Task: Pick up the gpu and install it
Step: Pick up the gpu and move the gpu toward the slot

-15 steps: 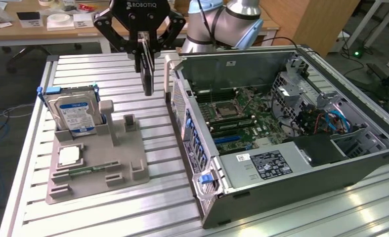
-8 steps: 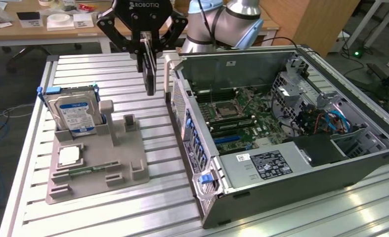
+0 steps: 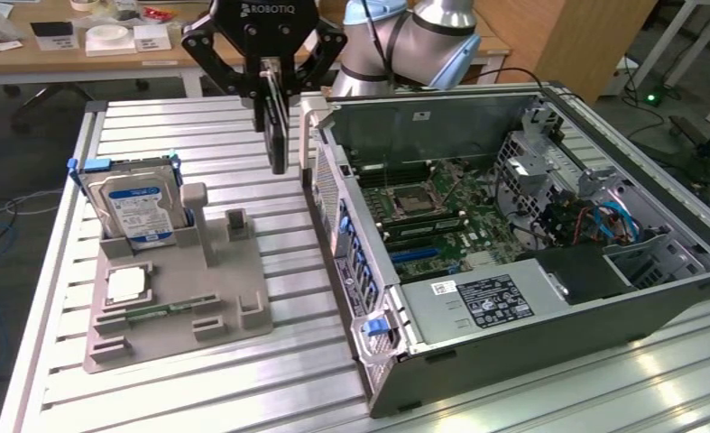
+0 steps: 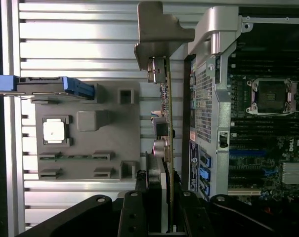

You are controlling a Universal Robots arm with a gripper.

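Beside the open case, the hand is clamped on the gpu, which hangs upright beneath it.

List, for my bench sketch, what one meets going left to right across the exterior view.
Hard drive standing in its holder → graphics card hanging upright in the gripper → open computer case.

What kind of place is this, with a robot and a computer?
Most likely a robotics lab or workshop. A robot gripper holds the gpu over a slatted metal table, an open computer case lies beside it, and cluttered desks stand behind.
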